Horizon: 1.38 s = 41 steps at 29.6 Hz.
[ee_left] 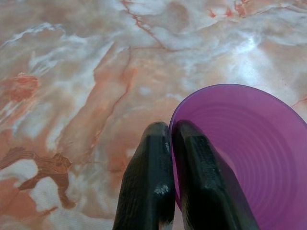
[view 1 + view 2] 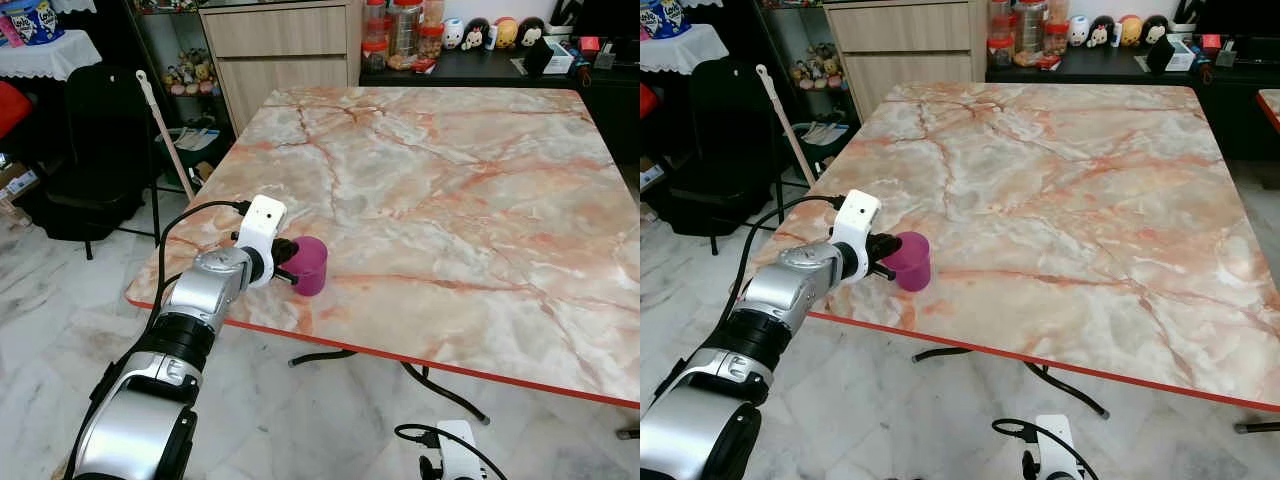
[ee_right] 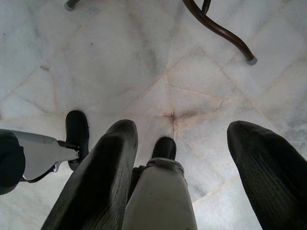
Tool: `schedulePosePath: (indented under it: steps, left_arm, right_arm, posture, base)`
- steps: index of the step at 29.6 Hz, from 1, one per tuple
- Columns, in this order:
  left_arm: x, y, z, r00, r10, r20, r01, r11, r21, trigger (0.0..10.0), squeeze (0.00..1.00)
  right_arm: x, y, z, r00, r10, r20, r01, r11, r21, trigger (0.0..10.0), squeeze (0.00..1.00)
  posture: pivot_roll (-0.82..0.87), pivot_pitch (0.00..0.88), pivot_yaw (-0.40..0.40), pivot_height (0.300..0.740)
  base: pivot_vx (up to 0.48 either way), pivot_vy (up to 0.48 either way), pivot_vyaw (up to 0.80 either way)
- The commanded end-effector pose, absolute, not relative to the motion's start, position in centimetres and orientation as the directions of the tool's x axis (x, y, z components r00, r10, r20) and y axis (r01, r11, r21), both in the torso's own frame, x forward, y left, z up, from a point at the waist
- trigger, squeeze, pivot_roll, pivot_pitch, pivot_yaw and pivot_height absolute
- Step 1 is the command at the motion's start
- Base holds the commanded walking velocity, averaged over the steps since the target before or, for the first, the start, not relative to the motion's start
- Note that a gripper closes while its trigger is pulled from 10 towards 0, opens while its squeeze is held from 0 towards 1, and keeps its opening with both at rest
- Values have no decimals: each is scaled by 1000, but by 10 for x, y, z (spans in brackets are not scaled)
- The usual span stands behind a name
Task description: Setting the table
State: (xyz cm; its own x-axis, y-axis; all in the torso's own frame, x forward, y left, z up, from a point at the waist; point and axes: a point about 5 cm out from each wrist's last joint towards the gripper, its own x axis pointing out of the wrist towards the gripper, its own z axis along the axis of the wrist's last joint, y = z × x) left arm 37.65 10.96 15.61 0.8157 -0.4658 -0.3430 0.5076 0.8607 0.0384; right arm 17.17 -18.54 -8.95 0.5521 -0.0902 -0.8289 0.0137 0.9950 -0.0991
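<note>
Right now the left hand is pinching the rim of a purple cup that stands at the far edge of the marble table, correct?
Not quite. The left hand does pinch the rim of the purple cup, one finger inside and one outside, but the cup stands at the near edge of the marble table, by the robot's left corner. The left eye view shows this.

A home dining area: marble-patterned table [image 2: 450, 180] on a pale marble-tile floor [image 2: 40, 300], wooden drawer cabinet [image 2: 280, 50], food jars [image 2: 400, 30] and toy figurines [image 2: 490, 32] on a dark sideboard [image 2: 480, 68].
</note>
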Motion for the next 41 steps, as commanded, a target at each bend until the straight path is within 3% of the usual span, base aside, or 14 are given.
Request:
schedulePosePath:
  steps: [1,6,7,8,9,11,17,21,24,27,41]
  left_arm:
    - [378,112,159,823,-446,-351,498,864,71,0,0]
    - [380,115,166,867,-428,-256,456,888,59,196,0]
    - [381,116,169,884,-417,-212,436,899,46,3176,0]
    - [382,118,173,901,-402,-160,412,911,28,3176,0]
    - [381,119,177,914,-390,-110,392,920,-9,10000,0]
    - [378,123,182,934,-358,-8,356,931,-80,10000,0]
    - [366,131,170,964,-259,62,266,944,-196,10000,0]
    - [354,144,158,986,-57,157,96,962,-256,10000,0]
    - [345,153,160,966,91,244,-49,984,-174,10000,0]
    - [342,157,161,951,159,264,-107,974,-199,10000,0]
    - [348,172,168,920,238,312,-192,966,-173,10000,0]
  right_arm:
    - [172,-183,-90,550,-90,-830,24,995,-93,10000,0]
    - [172,-183,-90,552,-89,-829,23,996,-92,10000,0]
    - [172,-183,-90,552,-89,-829,23,996,-92,10000,0]
    - [172,-183,-90,552,-89,-829,24,996,-92,10000,0]
    - [172,-183,-90,552,-90,-829,24,996,-92,10000,0]
    - [172,-183,-90,552,-90,-829,26,996,-91,10000,0]
    - [174,-183,-88,566,-85,-820,32,996,-82,10000,0]
    - [181,-182,-85,595,-69,-800,36,998,-60,10000,0]
    - [184,-183,-83,606,-74,-792,34,997,-67,10000,0]
    - [186,-184,-82,614,-77,-785,41,997,-66,10000,0]
    - [187,-191,-81,615,-88,-784,36,996,-83,10000,0]
  posture:
    - [22,38,104,736]
    - [19,38,104,736]
    - [17,38,104,736]
    - [17,38,104,736]
    - [17,38,103,736]
    - [17,38,101,736]
    - [24,38,92,736]
    - [26,35,84,736]
    - [30,35,77,736]
    - [32,34,72,736]
    - [17,32,52,736]
  base:
    - [0,0,0]
    - [0,0,0]
    - [0,0,0]
    - [0,0,0]
    - [0,0,0]
    - [0,0,0]
    - [0,0,0]
    - [0,0,0]
    - [0,0,0]
    - [0,0,0]
    - [0,-70,0]
